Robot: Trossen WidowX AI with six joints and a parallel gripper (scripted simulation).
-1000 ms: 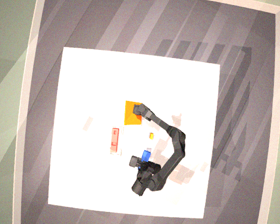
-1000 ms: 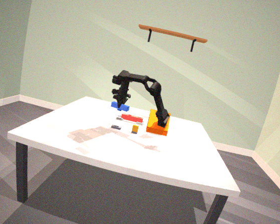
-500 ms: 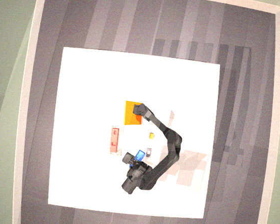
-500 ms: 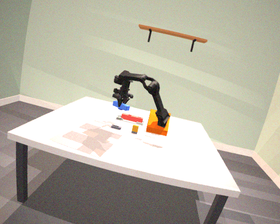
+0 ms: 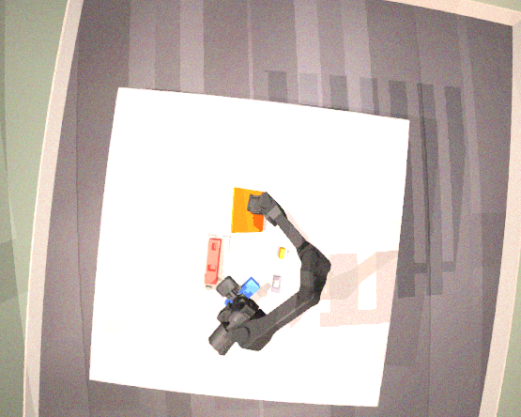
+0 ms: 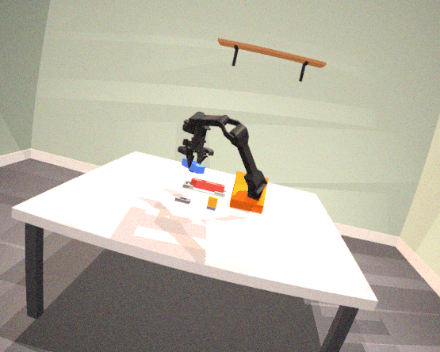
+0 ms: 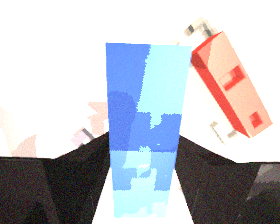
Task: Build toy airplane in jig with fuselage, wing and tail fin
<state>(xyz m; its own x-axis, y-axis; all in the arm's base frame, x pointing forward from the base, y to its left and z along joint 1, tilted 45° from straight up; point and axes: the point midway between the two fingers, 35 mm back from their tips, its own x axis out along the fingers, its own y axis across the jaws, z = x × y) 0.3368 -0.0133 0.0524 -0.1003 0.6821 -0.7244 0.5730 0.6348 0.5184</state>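
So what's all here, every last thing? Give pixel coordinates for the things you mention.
fuselage (image 5: 212, 263) (image 6: 208, 185) (image 7: 242, 97): one, red, in the jig
jig (image 5: 208, 286) (image 6: 220, 193) (image 7: 196, 25): one, pale grey, on the table
wing (image 5: 250, 287) (image 6: 197, 169) (image 7: 148, 100): one, blue, in the pincer
small block (image 5: 282, 253) (image 6: 212, 202): one, yellow-orange, near the orange base
small holder (image 5: 276, 277) (image 6: 182, 200) (image 7: 82, 136): one, grey, near the yellow-orange block
orange base (image 5: 241, 211) (image 6: 246, 204): one, under the arm
table (image 5: 170, 141) (image 6: 104, 198): one, white
bar (image 6: 270, 51): one, brown, on the wall
arm (image 5: 313, 272) (image 6: 239, 135): one, black
pincer (image 5: 238, 296) (image 6: 194, 165) (image 7: 142, 135): one, black, arm's end
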